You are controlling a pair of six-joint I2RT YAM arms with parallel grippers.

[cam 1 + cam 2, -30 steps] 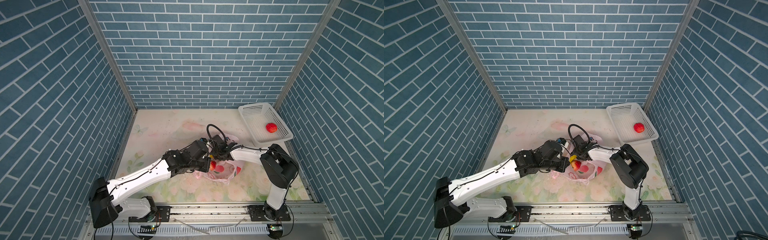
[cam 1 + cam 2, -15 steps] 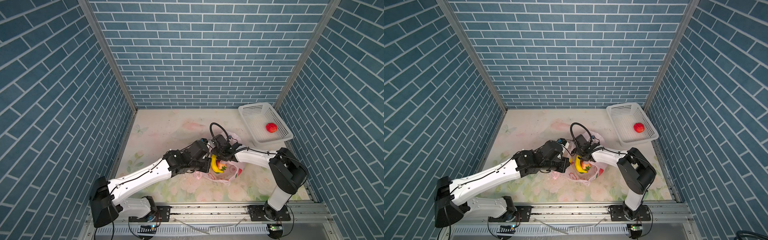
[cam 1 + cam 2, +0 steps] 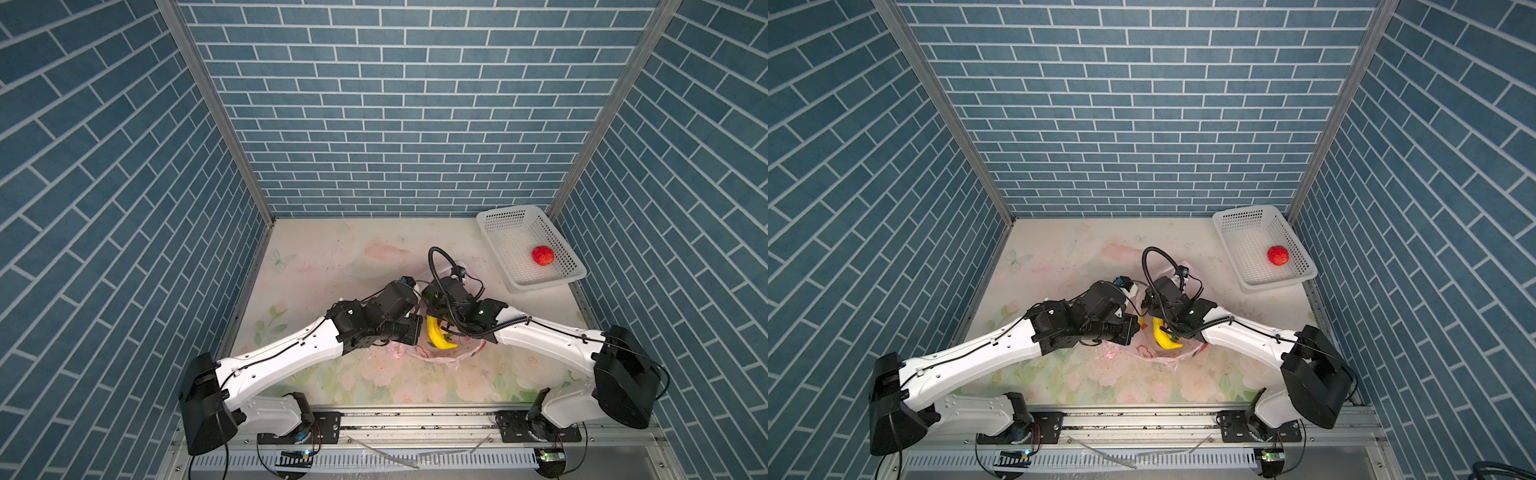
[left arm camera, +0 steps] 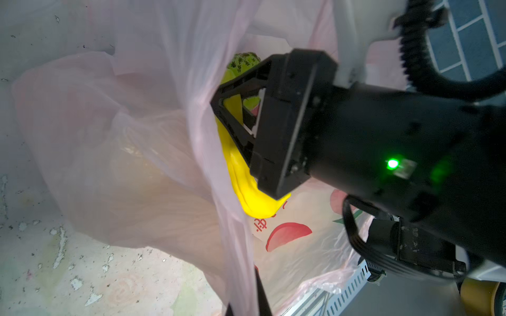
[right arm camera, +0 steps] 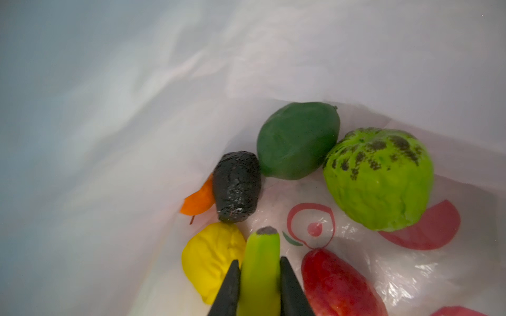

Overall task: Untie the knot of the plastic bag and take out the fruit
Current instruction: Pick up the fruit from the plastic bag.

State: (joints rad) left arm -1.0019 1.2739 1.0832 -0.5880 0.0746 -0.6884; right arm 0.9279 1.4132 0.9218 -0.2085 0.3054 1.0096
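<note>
The left pincer is together, nipping a fold of the bag and holding that thin pink film up; the bag lies on the tabletop near the middle, toward the front, between the two arms, with its mouth open; just right of the left pincer, in both top views, the banana hangs tilted in that open mouth; the right pincer is clamped on the banana's green end, one finger on each side of it; below it, on the bag's floor, the wrist view shows more fruit lying close together: an orange piece touching a dark piece, a lemon just beside them, a dark green fruit, a red fruit and a pale green bumpy fruit; at the far right, in the back corner and well apart from the bag, sits the basket, with one strawberry inside.
</note>
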